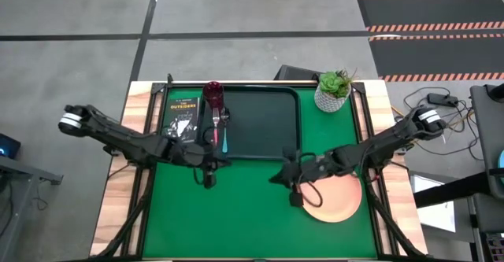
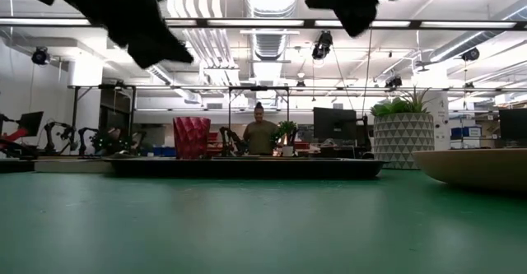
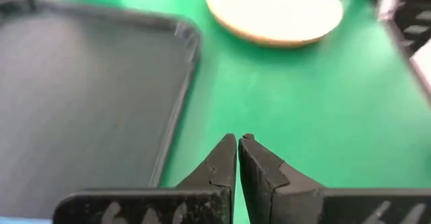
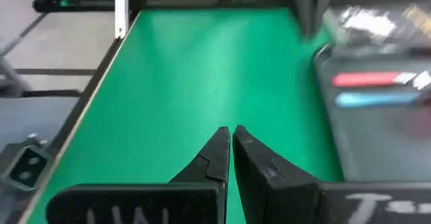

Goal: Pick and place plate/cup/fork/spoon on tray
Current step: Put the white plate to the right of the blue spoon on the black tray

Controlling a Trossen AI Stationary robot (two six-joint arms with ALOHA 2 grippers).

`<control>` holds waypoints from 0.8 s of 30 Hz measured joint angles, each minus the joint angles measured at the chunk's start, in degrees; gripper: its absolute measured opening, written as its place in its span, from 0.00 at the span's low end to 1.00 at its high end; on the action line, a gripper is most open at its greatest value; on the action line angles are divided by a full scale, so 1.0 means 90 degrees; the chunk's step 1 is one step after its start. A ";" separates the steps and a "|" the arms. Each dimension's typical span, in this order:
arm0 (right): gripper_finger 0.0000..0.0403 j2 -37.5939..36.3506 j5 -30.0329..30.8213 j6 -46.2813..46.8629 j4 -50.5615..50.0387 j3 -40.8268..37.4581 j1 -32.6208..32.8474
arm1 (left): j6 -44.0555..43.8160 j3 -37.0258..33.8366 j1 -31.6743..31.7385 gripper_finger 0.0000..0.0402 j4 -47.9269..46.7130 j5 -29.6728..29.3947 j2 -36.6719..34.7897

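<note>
The dark tray [image 1: 260,124] lies at the far middle of the green mat. On its left part stand the dark red cup [image 1: 213,94] and lie the pink-handled fork [image 1: 215,128] and the blue-handled spoon [image 1: 224,140]. Fork [image 4: 367,79] and spoon [image 4: 377,99] also show in the right wrist view. The peach plate [image 1: 335,199] rests flat on the mat near the right. My left gripper [image 3: 237,140] is shut and empty over the mat, just near the tray's near edge [image 3: 176,109]. My right gripper [image 4: 230,131] is shut and empty above the mat, left of the plate.
A black book [image 1: 181,114] lies left of the tray. A white pot with a green plant [image 1: 334,91] stands at the tray's far right corner. Bare green mat [image 1: 236,223] lies along the near side. A person stands in the room beyond [image 2: 260,134].
</note>
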 joint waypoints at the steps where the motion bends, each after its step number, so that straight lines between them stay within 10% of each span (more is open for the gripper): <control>1: 0.02 0.0082 -0.0005 0.0224 -0.0047 0.0000 0.0078 | 0.0067 0.0000 -0.0077 0.00 0.0084 -0.0005 -0.0069; 24: 0.02 0.1769 0.0170 0.6494 -0.6640 0.2443 0.1890 | 0.0040 -0.0005 -0.0414 0.00 0.0696 -0.0279 -0.0130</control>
